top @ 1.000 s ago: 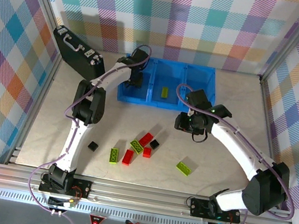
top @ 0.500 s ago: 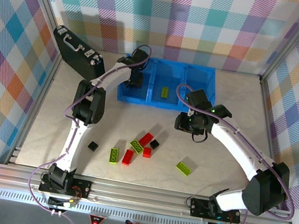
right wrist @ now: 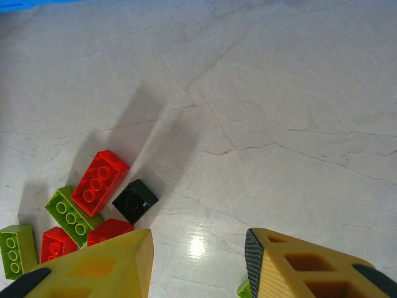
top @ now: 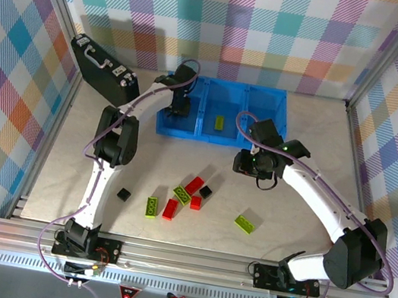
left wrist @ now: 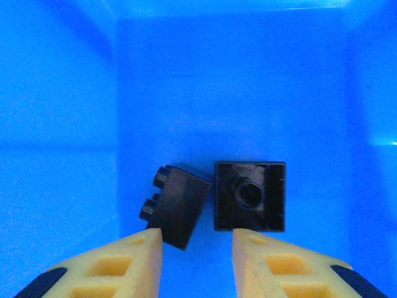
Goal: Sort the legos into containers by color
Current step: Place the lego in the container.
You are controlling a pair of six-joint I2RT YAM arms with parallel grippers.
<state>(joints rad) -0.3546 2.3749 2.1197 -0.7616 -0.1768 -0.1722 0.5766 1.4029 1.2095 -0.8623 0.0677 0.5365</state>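
Observation:
The blue tray point(top: 265, 122) lies at the back of the table, its containers side by side. My left gripper point(top: 181, 107) hangs over the left container, open with nothing between its fingers point(left wrist: 197, 239). Just below it, two black legos point(left wrist: 177, 205) point(left wrist: 250, 195) rest on the container floor. A lime-green lego point(top: 220, 123) lies in the middle container. My right gripper point(top: 254, 163) is open and empty point(right wrist: 198, 248) above bare table. To its left lie a red lego point(right wrist: 99, 181), a black lego point(right wrist: 135, 200) and a green lego point(right wrist: 69, 211).
Loose legos lie in a cluster at mid-table point(top: 182, 195), with a lone black one point(top: 124, 194) at the left and a green one point(top: 245, 223) at the right. A black case point(top: 101, 70) leans at the back left. Checked walls enclose the table.
My left gripper's jaws have parted a little over the left container. The right arm has barely moved.

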